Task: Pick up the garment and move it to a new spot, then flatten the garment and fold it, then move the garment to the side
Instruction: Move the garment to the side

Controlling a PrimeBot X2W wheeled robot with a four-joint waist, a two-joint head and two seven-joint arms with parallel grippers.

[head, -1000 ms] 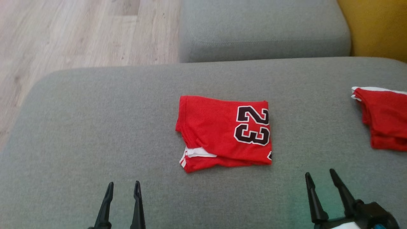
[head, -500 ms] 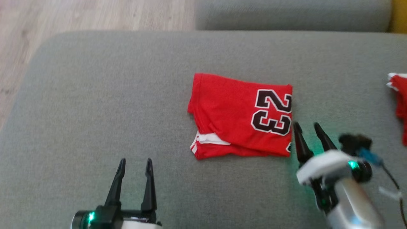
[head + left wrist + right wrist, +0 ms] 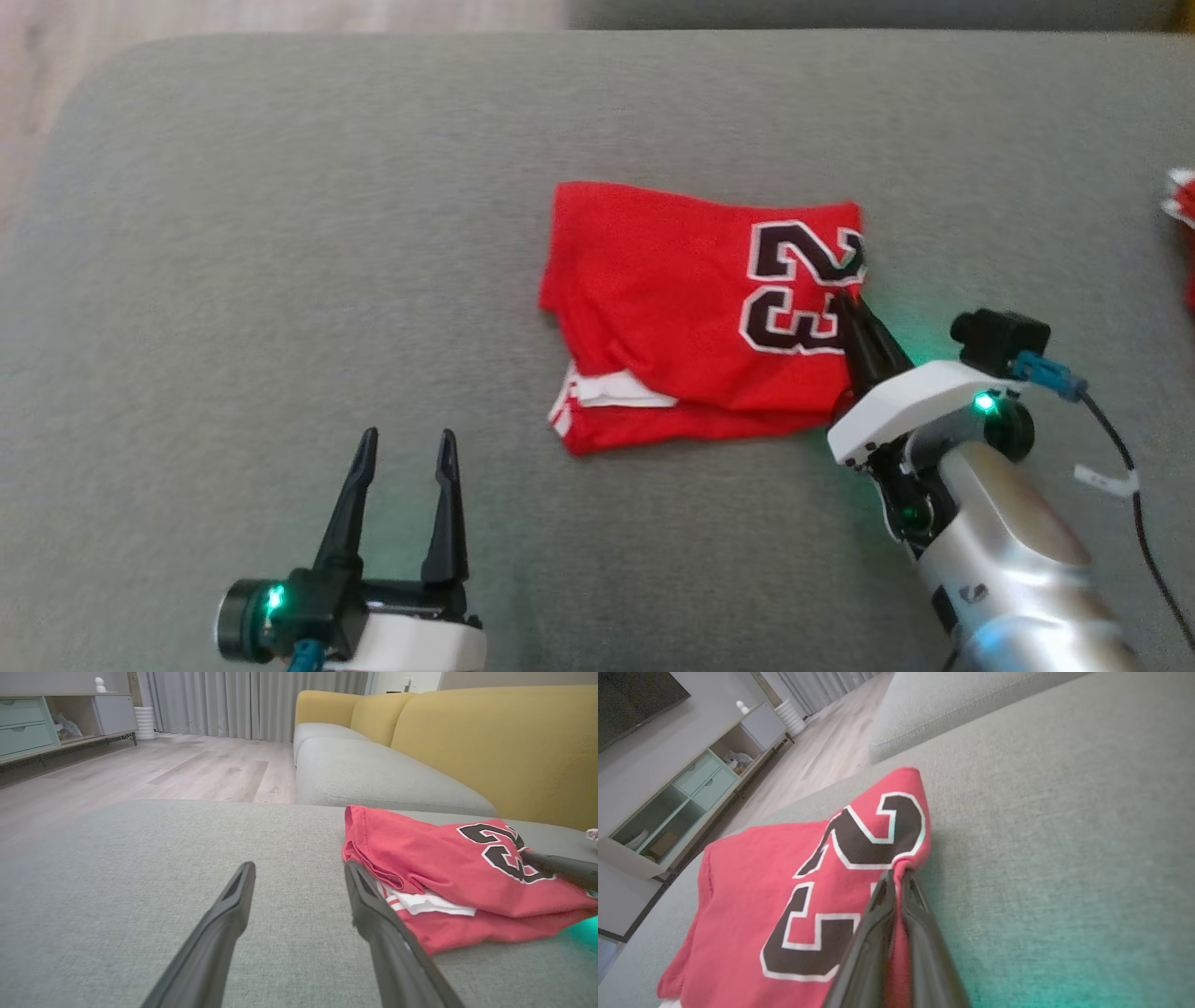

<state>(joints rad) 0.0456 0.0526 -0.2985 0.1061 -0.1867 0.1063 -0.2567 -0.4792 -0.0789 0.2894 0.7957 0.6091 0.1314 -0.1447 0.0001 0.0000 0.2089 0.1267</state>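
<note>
Right gripper (image 3: 848,301) pinching the red jersey (image 3: 663,308)
Clamped on its numbered edge; left gripper (image 3: 406,439) jaws spread wide, nearby.

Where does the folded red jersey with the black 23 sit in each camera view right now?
Head view: folded red jersey at centre, on the grey cushion.
Left wrist view: the jersey lies right of centre, past the open left pincer.
Right wrist view: the jersey spans lower left to centre, its edge pinched in the shut right pincer.
Shared landmark: the black 23 print.
</note>
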